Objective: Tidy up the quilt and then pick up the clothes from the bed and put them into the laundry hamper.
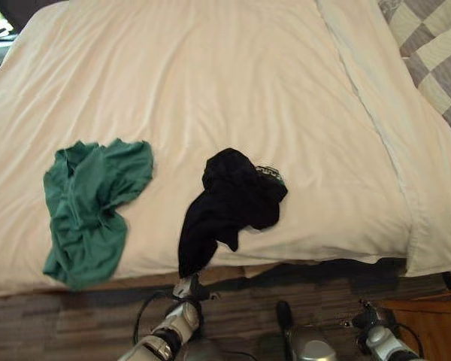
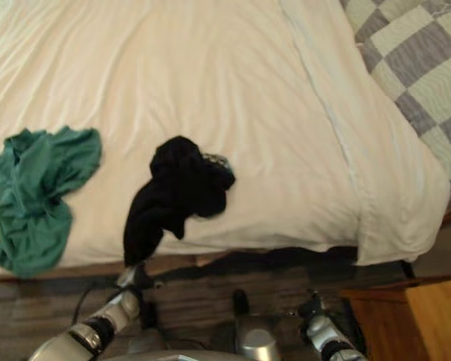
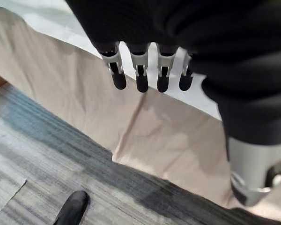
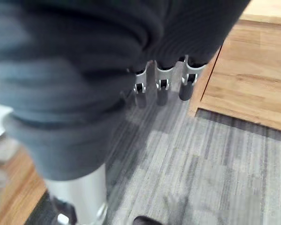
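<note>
Bed (image 1: 210, 83), quilt (image 1: 233, 68) smoothed. Green garment (image 1: 90, 207) at 8 o'clock, black garment (image 1: 229, 203) at 6, overhanging: may slip floorward. Left robot hand (image 3: 145, 70) and right robot hand (image 4: 161, 86) empty, fingers straight.

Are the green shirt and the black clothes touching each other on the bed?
Apart. The left eye view shows bare quilt between the green shirt and the black clothes.

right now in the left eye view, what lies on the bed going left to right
green garment → black garment → folded-back quilt edge → checkered pillow
</note>
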Robot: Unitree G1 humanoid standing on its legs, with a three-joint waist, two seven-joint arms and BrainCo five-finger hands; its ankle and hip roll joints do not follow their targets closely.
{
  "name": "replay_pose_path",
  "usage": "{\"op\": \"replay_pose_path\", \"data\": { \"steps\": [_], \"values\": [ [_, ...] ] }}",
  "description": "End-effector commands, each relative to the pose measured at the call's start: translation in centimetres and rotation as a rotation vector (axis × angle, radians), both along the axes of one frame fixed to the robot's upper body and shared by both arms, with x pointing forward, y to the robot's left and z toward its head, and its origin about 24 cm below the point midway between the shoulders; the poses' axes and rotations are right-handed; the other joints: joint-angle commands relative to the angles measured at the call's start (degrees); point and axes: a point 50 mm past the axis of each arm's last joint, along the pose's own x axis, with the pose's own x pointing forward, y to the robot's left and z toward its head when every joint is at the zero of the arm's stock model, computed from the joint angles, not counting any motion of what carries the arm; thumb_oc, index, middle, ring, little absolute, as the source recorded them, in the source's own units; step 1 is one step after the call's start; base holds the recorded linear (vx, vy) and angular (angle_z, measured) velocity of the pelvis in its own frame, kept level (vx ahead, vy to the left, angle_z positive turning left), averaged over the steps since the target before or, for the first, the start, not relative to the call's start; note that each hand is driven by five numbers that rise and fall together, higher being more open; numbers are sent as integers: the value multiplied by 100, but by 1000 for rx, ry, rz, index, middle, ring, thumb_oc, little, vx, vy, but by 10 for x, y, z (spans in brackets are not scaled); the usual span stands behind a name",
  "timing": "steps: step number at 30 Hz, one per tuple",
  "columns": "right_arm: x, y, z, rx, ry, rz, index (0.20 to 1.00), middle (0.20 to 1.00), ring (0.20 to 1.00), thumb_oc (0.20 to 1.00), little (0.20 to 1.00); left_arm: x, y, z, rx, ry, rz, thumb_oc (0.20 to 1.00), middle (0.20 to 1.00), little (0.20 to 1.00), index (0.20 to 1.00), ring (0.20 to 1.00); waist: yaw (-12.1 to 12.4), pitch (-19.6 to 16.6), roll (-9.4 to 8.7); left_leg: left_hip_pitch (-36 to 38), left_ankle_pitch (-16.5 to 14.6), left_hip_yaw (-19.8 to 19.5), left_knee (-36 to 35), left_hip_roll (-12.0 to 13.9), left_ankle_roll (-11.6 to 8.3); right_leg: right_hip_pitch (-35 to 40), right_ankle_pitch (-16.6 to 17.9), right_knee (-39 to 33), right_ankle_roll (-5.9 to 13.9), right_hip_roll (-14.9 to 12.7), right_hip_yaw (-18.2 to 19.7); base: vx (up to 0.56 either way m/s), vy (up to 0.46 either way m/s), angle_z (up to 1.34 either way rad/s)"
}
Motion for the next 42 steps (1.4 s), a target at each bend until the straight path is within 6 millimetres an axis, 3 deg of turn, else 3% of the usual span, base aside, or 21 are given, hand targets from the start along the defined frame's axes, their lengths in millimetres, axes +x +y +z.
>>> {"op": "replay_pose_path", "data": {
  "steps": [1, 2, 3, 5, 8, 9, 10, 12, 14, 17, 18, 19, 21, 23, 27, 31, 34, 35, 37, 38, 42],
  "values": [
    [17, 52, -3, 56, -17, 188, 1000, 1000, 1000, 1000, 1000, 8, 29, 9, 75, -47, 52, 1000, 1000, 1000, 1000, 1000, 430, -87, -571, -53, -1307, 342, 997, 41, -262, -189, 1134, -705, 936, -2164, -1691, -123, 492, -120],
    [20, 61, -3, 69, -22, 229, 1000, 1000, 1000, 1000, 1000, 4, 34, 7, 87, -33, 62, 1000, 1000, 1000, 1000, 1000, 477, -85, -572, -19, -1253, 501, 917, -54, -187, -225, 941, -581, 866, -2123, -2090, -145, 498, -136],
    [25, 71, 0, 82, -44, 273, 1000, 1000, 1000, 1000, 1000, -2, 37, 4, 97, -8, 66, 1000, 1000, 1000, 1000, 1000, 480, -57, -574, 1, -1180, 609, 828, -167, -127, -211, 661, -381, 795, -1843, -2005, -120, 478, -97],
    [26, 79, 1, 107, -51, 315, 1000, 1000, 1000, 1000, 1000, -13, 46, -1, 124, 42, 78, 1000, 1000, 1000, 1000, 1000, 470, -49, -541, 45, -1019, 565, 562, -469, 47, -279, 177, 78, 708, -1101, -1369, -78, 496, 1],
    [27, 88, 2, 136, -65, 347, 1000, 1000, 1000, 1000, 1000, -29, 57, -8, 153, 106, 100, 1000, 1000, 1000, 1000, 1000, 523, -59, -442, 80, -823, 425, 238, -923, 292, -95, -595, 780, 319, -2, -1018, -84, 346, 23],
    [27, 88, 2, 136, -65, 347, 1000, 1000, 1000, 1000, 1000, -29, 57, -8, 153, 106, 100, 1000, 1000, 1000, 1000, 1000, 523, -68, -441, 68, -812, 426, 233, -921, 291, -109, -587, 778, 316, 1, -1017, -109, 257, 57],
    [28, 90, 2, 142, -62, 353, 1000, 1000, 1000, 1000, 1000, -42, 58, -13, 151, 142, 114, 1000, 1000, 1000, 1000, 1000, 626, -64, -450, 95, -854, 380, 234, -1186, 366, 86, -764, 740, 148, 197, -1027, -88, 176, 66],
    [26, 89, 0, 156, -51, 313, 1000, 1000, 1000, 1000, 1000, -48, 56, -16, 137, 153, 132, 1000, 1000, 1000, 1000, 1000, 653, -139, -426, 31, -923, 346, 294, -1355, 400, 406, -739, 156, 90, 70, -993, -67, 164, 23],
    [23, 80, -3, 155, -22, 257, 1000, 1000, 1000, 1000, 1000, -56, 53, -20, 102, 170, 182, 1000, 1000, 1000, 1000, 1000, 644, -173, -315, -227, -981, 488, 646, -1433, 306, 556, -565, -427, 122, -83, -1033, -91, 165, 4],
    [22, 62, -3, 106, 2, 212, 1000, 1000, 1000, 1000, 1000, -63, 48, -25, 44, 189, 255, 1000, 1000, 1000, 1000, 1000, 641, -17, -251, -759, -779, 678, 1645, -1328, -139, 668, -449, -789, 98, -271, -1138, -152, 158, 11],
    [22, 62, -3, 106, 2, 212, 1000, 1000, 1000, 1000, 1000, -63, 48, -25, 44, 189, 255, 1000, 1000, 1000, 1000, 1000, 637, -18, -242, -786, -800, 669, 1688, -1313, -144, 665, -447, -791, 94, -259, -1143, -146, 215, 9],
    [19, 51, -4, 83, 15, 184, 1000, 1000, 1000, 1000, 1000, -70, 48, -27, 47, 209, 269, 1000, 1000, 1000, 1000, 1000, 544, 10, -289, -832, -812, 1070, 2024, -694, -166, 654, -385, -816, 171, -513, -1284, -65, 268, 8],
    [15, 39, -4, 72, 13, 124, 1000, 1000, 1000, 1000, 1000, -76, 45, -30, 56, 228, 268, 1000, 1000, 1000, 1000, 1000, 408, -168, -238, -269, -918, 1470, 1354, -170, -120, 684, -369, -913, 384, -712, -1447, 60, 373, 14],
    [4, 38, -9, 86, 46, 100, 1000, 1000, 1000, 1000, 1000, -82, 42, -32, 53, 248, 249, 1000, 1000, 1000, 1000, 1000, 381, -328, -121, 126, -827, 1342, 663, -331, 1, 700, -326, -847, 466, -699, -1538, 93, 282, 21],
    [-7, 36, -14, 154, 42, -45, 1000, 1000, 1000, 1000, 1000, -72, 54, -27, 58, 222, 287, 1000, 1000, 1000, 1000, 1000, 235, -378, -167, 263, -793, 1273, 316, -624, 72, 388, -54, -377, 510, -920, -1496, 6, 236, 49],
    [-15, 30, -16, 208, 13, -212, 1000, 1000, 1000, 1000, 1000, -81, 88, -20, 94, 193, 461, 1000, 1000, 1000, 1000, 1000, 255, -411, -268, 405, -905, 1362, 205, -777, 206, 346, 102, -421, 638, -1073, -1366, 4, 138, 12],
    [-20, 7, -11, 196, -51, -349, 1000, 1000, 1000, 1000, 1000, -89, 129, -7, 177, 149, 588, 1000, 1000, 1000, 1000, 1000, 244, -459, -323, 554, -890, 1451, -9, -858, 211, 378, 211, -480, 740, -1153, -1335, 19, 57, -2],
    [-17, -15, 1, 169, -153, -429, 1000, 1000, 1000, 1000, 1000, -85, 156, 9, 198, 40, 707, 1000, 1000, 1000, 1000, 1000, 210, -476, -337, 623, -885, 1496, -84, -881, 205, 388, 259, -505, 790, -1196, -1313, 43, 35, -2],
    [-15, -46, 24, 98, -315, -495, 1000, 1000, 1000, 1000, 1000, -79, 183, 31, 199, -136, 845, 1000, 1000, 1000, 1000, 1000, 162, -491, -337, 688, -890, 1519, -115, -908, 192, 435, 309, -547, 844, -1255, -1345, 42, 24, 3],
    [-16, -46, 24, 98, -314, -495, 1000, 1000, 1000, 1000, 1000, -80, 183, 31, 199, -136, 845, 1000, 1000, 1000, 1000, 1000, 160, -490, -338, 694, -891, 1517, -115, -909, 192, 444, 309, -550, 844, -1255, -1348, 36, 17, -3],
    [-15, -90, 71, -44, -549, -497, 1000, 1000, 1000, 1000, 1000, -46, 217, 95, 264, -535, 831, 1000, 1000, 1000, 1000, 1000, 100, -529, -334, 781, -914, 1528, -142, -924, 163, 577, 370, -699, 936, -1320, -1447, 40, -9, -11]
  ]
}}
